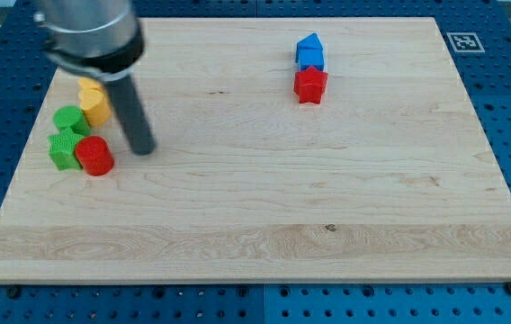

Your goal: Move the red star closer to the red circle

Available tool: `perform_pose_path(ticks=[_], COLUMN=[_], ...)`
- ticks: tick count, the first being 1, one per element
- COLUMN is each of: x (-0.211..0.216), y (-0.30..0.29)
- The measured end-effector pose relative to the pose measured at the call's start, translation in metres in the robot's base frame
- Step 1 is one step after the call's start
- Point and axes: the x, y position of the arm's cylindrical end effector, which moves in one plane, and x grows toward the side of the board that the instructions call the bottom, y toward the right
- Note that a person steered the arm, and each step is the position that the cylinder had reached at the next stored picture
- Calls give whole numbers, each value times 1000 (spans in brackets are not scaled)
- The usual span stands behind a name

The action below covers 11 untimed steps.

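The red star [310,85] lies at the view's upper middle right, touching a blue block [309,52] just above it. The red circle [94,155] lies at the view's left, in a cluster with a green circle [69,118], a green star [62,149] and a yellow block [94,101]. My tip [143,149] rests on the board just right of the red circle, a small gap apart. It is far left of the red star.
The wooden board [327,225] lies on a blue perforated table. A black and white marker tag [464,41] sits at the board's upper right corner. The arm's grey body [89,36] hangs over the upper left.
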Motion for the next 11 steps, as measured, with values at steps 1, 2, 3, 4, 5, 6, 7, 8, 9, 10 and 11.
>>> perform_pose_path(ticks=[1, 2, 3, 4, 5, 6, 7, 8, 9, 10, 11], x=[-11, -10, -47, -95, -115, -104, -100, -99, -91, -94, -95], y=[105, 203, 274, 300, 285, 245, 201, 166, 137, 108, 87])
